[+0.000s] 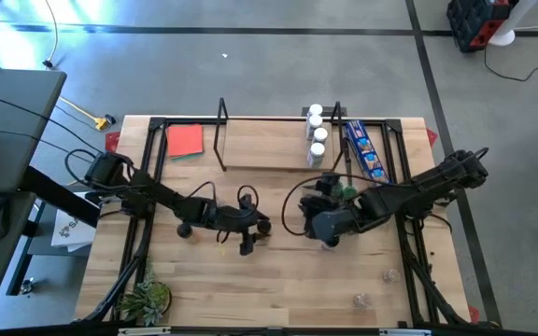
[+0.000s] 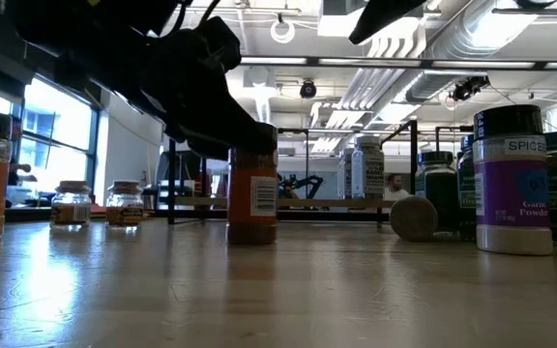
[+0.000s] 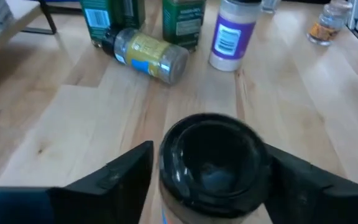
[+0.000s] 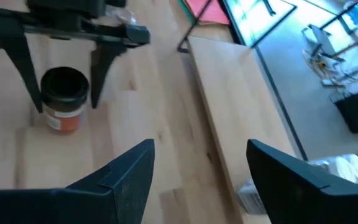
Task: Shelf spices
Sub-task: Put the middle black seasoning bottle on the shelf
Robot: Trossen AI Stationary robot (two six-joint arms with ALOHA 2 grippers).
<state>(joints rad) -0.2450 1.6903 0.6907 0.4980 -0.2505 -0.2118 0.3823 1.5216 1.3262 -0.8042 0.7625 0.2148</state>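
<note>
An orange spice jar with a black lid [image 3: 213, 155] stands upright mid-table, and also shows as the jar [image 4: 64, 102] in the right wrist view and the jar [image 2: 252, 198] in the low view. My left gripper [image 1: 247, 243] is open, and its fingers [image 4: 27, 68] stand on either side of the lid. My right gripper [image 4: 197, 174] is open and holds nothing. It hovers right of centre, by a cluster of jars [image 1: 336, 191]. The light-wood shelf [image 1: 264, 145] sits at the far edge, with white-lidded jars [image 1: 317, 131] standing on its right end. My left gripper comes down over the orange jar from above, one finger [image 3: 126, 171] on each side of the black lid [image 3: 166, 149]. The gaps are narrow, and I cannot tell whether either finger touches it. The jar stands upright on the table.
A jar with a yellow label [image 3: 148, 55] lies on its side next to green jars [image 3: 184, 22] and a purple-labelled jar [image 3: 232, 37]. A blue packet [image 1: 364, 149] and a red card [image 1: 185, 140] flank the shelf. Small jars [image 1: 390, 275] and a plant [image 1: 148, 299] sit near the front edge.
</note>
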